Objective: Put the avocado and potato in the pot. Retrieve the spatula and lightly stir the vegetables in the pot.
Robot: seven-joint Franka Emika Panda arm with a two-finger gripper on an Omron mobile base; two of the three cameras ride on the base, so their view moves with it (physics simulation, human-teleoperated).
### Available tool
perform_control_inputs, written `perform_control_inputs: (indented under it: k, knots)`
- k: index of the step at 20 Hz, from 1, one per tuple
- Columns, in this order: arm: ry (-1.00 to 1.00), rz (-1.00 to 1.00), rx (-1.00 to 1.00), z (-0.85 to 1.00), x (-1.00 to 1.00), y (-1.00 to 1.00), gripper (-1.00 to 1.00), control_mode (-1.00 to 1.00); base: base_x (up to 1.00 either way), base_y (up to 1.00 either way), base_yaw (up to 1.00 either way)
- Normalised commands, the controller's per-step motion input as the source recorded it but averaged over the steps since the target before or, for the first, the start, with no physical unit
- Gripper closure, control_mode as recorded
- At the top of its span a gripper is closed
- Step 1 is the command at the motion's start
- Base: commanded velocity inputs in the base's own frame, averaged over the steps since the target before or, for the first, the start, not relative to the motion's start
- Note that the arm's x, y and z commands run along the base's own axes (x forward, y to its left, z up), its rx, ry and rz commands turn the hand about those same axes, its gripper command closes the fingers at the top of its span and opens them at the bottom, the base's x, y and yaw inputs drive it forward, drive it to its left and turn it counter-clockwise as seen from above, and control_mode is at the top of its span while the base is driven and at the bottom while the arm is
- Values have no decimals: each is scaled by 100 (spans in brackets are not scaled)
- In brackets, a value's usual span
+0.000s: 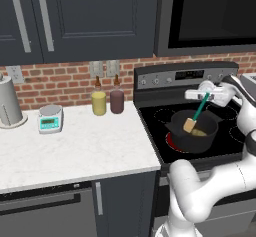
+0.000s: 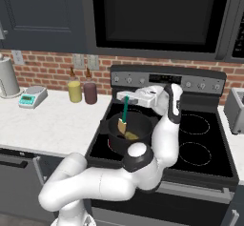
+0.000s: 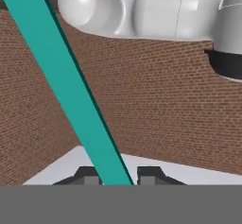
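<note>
Spatula [image 1: 195, 115] in hand, blade down in the pot [image 1: 193, 131] on the stove's front left burner [image 1: 172, 142].

It looks light and stiff, a thin teal handle with a flat tan blade, best held high on the handle as it is now, though a smooth handle may twist if pushed hard. The gripper [image 3: 116, 176] is closed narrow on that handle, fingers either side. The potato [image 2: 131, 136] shows yellowish at the pot's bottom beside the blade; the avocado I can't make out.

Glossy white rounded arm [image 2: 95, 184], dark grey joint bands, apparently dark fingertips [image 3: 149, 175] on a white hand
</note>
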Motion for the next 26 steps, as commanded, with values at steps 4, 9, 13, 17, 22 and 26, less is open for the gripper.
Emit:
perform_control_inputs:
  k: [4,9,13,17,22,26]
  knots:
    - [-1,15,-7,-8,-46,0,100,-100,0,0,0]
    - [-7,6,0,33,-14,0,100,-100,0,0,0]
    - [-1,4,0,15,-6,0,100,-100,0,0,0]
    - [-1,7,0,-15,-1,3,100,-100,0,0,0]
    - [-6,13,1,-7,0,11,100,-100,0,0,0]
    - [-7,21,8,-16,0,26,100,-100,0,0,0]
